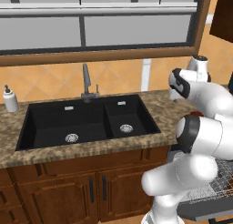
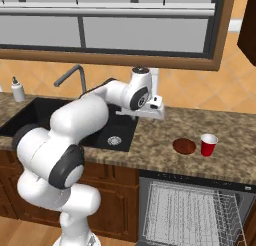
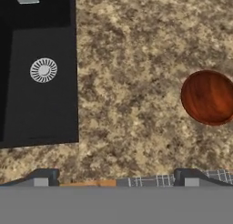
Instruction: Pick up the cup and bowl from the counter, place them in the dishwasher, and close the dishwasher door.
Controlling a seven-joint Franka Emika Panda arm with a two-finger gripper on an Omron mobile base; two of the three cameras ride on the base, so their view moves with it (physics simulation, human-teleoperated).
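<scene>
bowl [image 3: 208, 97]: cut by right edge | dishwasher [image 2: 192, 212]: cut by bottom edge

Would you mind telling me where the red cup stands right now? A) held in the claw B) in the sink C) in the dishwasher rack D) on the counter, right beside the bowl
D: in the right base view the cup stands upright on the counter just right of the bowl, above the open dishwasher.

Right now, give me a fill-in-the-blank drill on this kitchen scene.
1. The bowl sits on the counter directly beside the red ____.
2. The tool hangs with its jaws ____, holding nothing.
3. The dishwasher door stands ____, its wire rack showing.

Missing words: cup; open; open
</scene>
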